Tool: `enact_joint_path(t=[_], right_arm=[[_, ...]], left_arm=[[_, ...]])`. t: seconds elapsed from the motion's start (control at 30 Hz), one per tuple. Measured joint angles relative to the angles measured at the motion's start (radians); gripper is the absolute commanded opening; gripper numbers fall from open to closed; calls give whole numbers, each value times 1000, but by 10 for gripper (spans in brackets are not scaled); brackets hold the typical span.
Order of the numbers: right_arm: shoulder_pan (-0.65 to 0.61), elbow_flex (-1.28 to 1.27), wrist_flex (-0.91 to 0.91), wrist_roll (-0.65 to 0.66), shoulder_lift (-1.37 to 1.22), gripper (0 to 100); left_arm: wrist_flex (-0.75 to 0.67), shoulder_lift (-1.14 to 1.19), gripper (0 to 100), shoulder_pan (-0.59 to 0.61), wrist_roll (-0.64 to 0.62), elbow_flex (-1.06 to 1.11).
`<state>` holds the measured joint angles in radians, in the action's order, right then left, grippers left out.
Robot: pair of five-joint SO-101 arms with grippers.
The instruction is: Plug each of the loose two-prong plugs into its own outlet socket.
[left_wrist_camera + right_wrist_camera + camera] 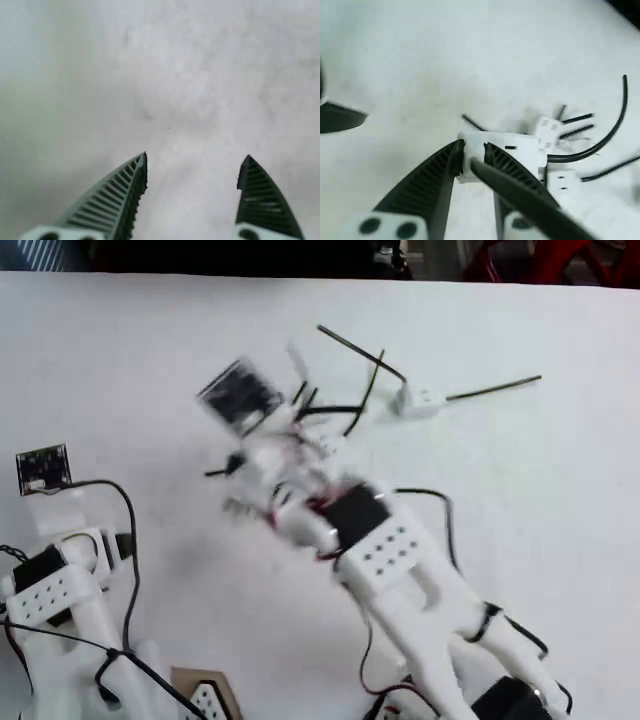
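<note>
My right gripper [472, 150] is shut on the end of a white block [502, 148]; I cannot tell whether it is a plug or a socket piece. Past it lie more white plug pieces [545, 125] with short black cords [615, 125]. In the high view this arm reaches to the table's middle, its gripper [262, 455] blurred among white pieces and black cords [330, 412]. A separate white plug [420, 400] with a black cord lies farther right. My left gripper [192, 162] hangs open over bare white table, at the near left [50, 502].
The white table [520, 540] has open room at the right and the far left. A square black camera board sits on the left arm's wrist, another [238, 395] on the right's. The arms' black cables [130, 540] trail near the front edge.
</note>
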<state>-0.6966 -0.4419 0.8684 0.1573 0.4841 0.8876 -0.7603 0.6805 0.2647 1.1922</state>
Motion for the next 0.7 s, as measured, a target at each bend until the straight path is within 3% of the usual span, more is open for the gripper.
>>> enact_joint_path(t=[0.17, 0.37, 0.5, 0.7], right_arm=[[272, -32, -181, 0, -23, 17], [519, -15, -367, 0, -259, 17], [605, 95, -362, 0, -453, 17], [615, 325, -221, 0, -710, 19]], left_arm=[[0, 0, 286, 0, 0, 0], [0, 0, 286, 0, 0, 0], [0, 0, 286, 0, 0, 0], [0, 0, 286, 0, 0, 0]])
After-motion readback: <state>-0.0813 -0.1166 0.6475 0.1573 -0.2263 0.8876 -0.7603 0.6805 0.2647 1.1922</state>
